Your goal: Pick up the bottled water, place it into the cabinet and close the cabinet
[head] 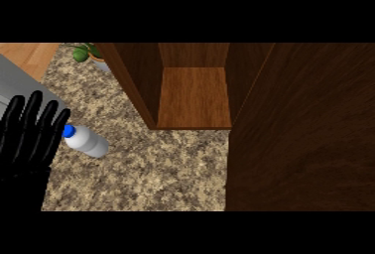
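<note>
The bottled water (88,141) stands upright on the speckled counter (161,168), white with a blue cap. My left hand (29,136) stands at the left edge with straight fingers up, its fingertips just beside the cap. The wooden cabinet (194,94) is open, its bare shelf facing me behind the bottle to the right. Its dark door (307,134) swings out toward me and fills the right side. My right hand does not show.
A potted plant (89,53) stands at the back left beside the cabinet's wall. A grey appliance surface (18,82) borders the counter on the left. Wooden floor shows in the top left corner.
</note>
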Robot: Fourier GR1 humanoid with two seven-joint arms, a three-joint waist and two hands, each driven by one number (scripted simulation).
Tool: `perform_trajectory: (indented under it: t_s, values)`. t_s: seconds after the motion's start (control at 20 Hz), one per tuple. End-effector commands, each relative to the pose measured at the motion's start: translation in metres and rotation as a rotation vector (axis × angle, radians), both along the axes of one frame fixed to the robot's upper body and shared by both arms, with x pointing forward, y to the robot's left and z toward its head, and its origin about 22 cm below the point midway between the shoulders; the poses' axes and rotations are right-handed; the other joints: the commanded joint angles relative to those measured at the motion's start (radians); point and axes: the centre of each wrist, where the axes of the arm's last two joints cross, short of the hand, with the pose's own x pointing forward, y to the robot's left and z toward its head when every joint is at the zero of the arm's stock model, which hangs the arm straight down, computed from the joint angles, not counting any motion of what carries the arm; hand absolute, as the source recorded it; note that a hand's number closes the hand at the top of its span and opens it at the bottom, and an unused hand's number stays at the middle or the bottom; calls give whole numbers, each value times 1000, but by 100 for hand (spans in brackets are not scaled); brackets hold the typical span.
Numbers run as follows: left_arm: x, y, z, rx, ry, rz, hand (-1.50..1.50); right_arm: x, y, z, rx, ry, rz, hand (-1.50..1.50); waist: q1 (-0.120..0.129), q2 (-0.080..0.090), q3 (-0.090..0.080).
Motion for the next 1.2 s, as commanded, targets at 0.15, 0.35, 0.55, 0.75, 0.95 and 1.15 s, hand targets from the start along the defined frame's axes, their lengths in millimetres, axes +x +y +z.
perform_trajectory:
  t_s: [0.15,0.35,0.55,0.75,0.95,1.15]
  values:
    - [-27,-2,12,-22,20,10,-150,-28,-13,25,2,-18,34,-150,0,1,0]
    - [-49,-11,32,-14,16,0,-150,-33,-10,37,20,-2,26,-150,1,0,0]
    - [-63,-12,37,-24,23,24,-150,-36,-12,34,31,-7,18,-150,1,-3,0]
    - [-54,-15,32,-24,42,28,-150,-45,-11,45,19,-10,30,-150,-4,-3,-1]
    - [-56,-13,31,-35,58,47,-150,-40,-13,38,35,-5,28,-150,-3,-2,-1]
    - [-61,-10,34,-15,68,111,-150,-46,-10,39,14,-9,34,-150,-2,-4,-1]
